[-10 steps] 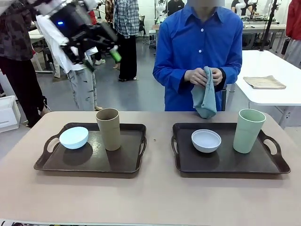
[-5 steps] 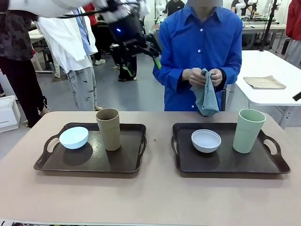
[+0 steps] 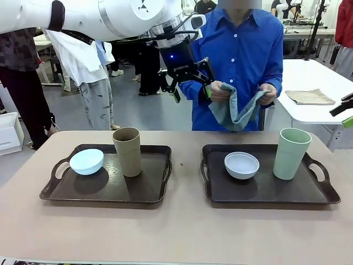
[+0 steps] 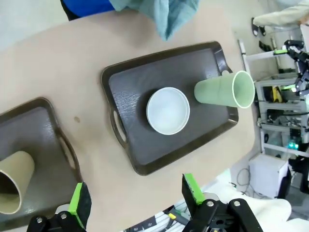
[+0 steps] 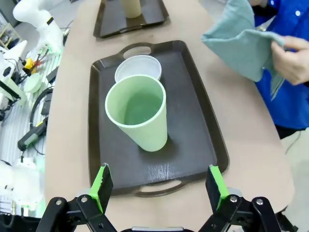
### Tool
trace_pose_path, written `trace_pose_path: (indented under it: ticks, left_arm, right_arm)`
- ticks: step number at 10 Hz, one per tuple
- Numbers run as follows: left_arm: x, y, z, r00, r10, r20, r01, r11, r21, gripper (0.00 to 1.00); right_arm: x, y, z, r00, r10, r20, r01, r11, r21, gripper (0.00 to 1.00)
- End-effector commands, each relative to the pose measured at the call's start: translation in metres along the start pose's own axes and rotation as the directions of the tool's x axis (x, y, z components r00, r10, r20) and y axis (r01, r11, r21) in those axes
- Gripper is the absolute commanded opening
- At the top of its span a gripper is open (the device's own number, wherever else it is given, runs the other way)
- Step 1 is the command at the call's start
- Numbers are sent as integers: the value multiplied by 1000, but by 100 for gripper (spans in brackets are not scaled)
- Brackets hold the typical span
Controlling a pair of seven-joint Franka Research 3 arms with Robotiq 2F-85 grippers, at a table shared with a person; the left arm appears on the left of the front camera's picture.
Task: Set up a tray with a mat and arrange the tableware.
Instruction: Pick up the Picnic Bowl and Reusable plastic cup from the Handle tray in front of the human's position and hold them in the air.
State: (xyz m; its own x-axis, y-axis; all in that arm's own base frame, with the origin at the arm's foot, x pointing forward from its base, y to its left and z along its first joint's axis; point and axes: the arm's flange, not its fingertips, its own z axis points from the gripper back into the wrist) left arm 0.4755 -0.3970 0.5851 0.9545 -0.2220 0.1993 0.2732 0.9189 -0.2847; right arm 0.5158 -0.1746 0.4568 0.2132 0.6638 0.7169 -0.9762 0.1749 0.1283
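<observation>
Teal cloth mat: at upper centre of the front view, now pulled open between the person's two hands. A second ago it hung bunched at the chest. It lies on no tray yet.
Tableware: unmoved. The light blue bowl and brown cup stand on the left tray at lower left. The whitish bowl and pale green cup stand on the right tray at lower right.
Left jaws: swept from the upper left corner to upper centre, now just beside the hand at the mat's left end. They are open and hold nothing, with the green pads wide apart in the left wrist view.
Right jaws: the tip is newly in at the right edge, mid-height. They are open and empty, spread below the pale green cup in the right wrist view.
Table: bare tan top around both trays.
Meaning: the spread mat and the arriving left jaws look like a handover about to start. The mat step is still undone, and the tableware on the chosen tray will likely have to be lifted off first.
</observation>
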Motion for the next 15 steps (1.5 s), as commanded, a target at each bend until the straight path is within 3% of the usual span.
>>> trace_pose_path:
  ticks: [1, 4, 5, 6, 9, 12, 15]
  left_arm:
    - [-7, 4, 10, 1000, 3, 13, -3, 1000, 9, 100]
    - [0, 2, 8, 1000, 3, 13, -3, 1000, 2, 100]
    - [7, 1, -1, 1000, 9, 8, -9, 998, -56, 100]
    - [9, -7, -11, 1000, -3, -11, 2, 997, -73, 100]
    - [13, -31, -35, 999, -23, -41, 21, 998, -53, 100]
    - [20, -54, -86, 996, -77, -50, 75, 996, -42, 100]
    - [26, -70, -122, 992, -66, -109, 64, 998, -19, 100]
  right_arm:
    - [3, 1, 2, 1000, -15, -25, 15, 1000, -16, 100]
    - [-2, 1, 4, 1000, -4, -1, 4, 1000, -12, 100]
    - [-6, -6, -13, 978, 196, 69, -205, 965, 163, 100]
    - [-11, -14, -26, 968, 232, 95, -247, 947, 205, 100]
    - [-32, -22, -41, 985, 149, 90, -172, 925, 338, 100]
    - [-40, -30, -57, 980, 138, 141, -178, 925, 336, 100]
    - [-36, -40, -83, 971, 160, 179, -211, 922, 325, 100]
